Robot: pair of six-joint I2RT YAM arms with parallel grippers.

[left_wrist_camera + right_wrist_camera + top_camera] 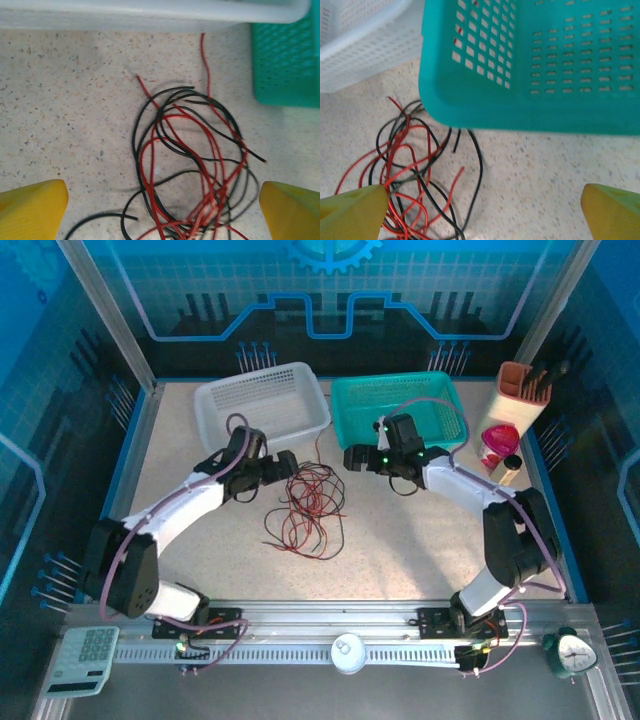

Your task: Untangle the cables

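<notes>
Cables point(305, 505) are lying in one loose red-and-black tangle mid-surface point(420, 550), all resting flat, nothing lifted. Left gripper point(291, 466) is hovering at the tangle's 10 o'clock edge, and the right gripper point(351, 458) is sitting at roughly 1 o'clock, just beside it. From the left wrist, the yellow fingertips point(31, 206) are standing wide apart at the 7 and 5 o'clock corners with the bundle lying between them; they are holding nothing, and I can't tell whether either tip is touching a wire. From the right wrist the jaws are likewise spread wide and gripping nothing; the left-hand fingertip point(351, 212) is overlapping the bundle's edge at 7 o'clock, contact unclear. One red strand is running out toward 12 o'clock, on into the gap between the baskets, and a black end is trailing off at 7 o'clock in the left wrist view. White basket is sitting at the tangle's 11 o'clock, teal basket point(398, 405) at 1 o'clock; both are off the wires, though a couple of loops are lying right at the teal basket's near rim.
</notes>
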